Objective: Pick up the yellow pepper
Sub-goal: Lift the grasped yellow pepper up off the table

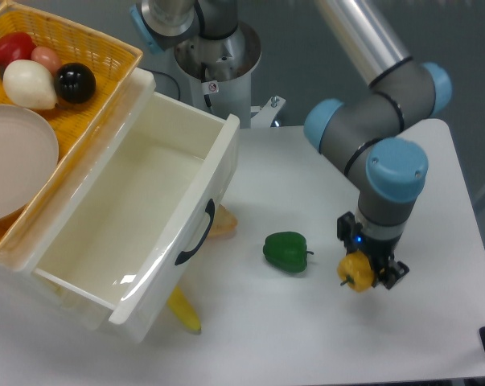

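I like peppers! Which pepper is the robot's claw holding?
The small glossy yellow pepper, pinched in the claw. The dark green bell pepper lies on the white table.
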`<state>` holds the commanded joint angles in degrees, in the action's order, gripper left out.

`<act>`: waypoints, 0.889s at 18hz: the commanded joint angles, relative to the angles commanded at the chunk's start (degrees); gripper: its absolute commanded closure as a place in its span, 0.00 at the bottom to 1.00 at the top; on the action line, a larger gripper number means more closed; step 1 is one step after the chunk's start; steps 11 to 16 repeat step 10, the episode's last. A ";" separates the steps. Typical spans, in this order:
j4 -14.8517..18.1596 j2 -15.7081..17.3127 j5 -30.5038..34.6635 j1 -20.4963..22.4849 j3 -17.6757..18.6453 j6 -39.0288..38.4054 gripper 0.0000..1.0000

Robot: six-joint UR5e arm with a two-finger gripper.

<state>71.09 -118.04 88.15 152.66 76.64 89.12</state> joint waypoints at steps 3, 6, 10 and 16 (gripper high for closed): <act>4.30 0.44 0.78 0.26 -1.57 0.09 0.49; 5.90 0.53 1.41 0.35 -2.55 1.75 0.48; 5.99 0.44 4.39 0.27 -2.55 1.85 0.48; 5.99 0.44 4.39 0.27 -2.55 1.85 0.48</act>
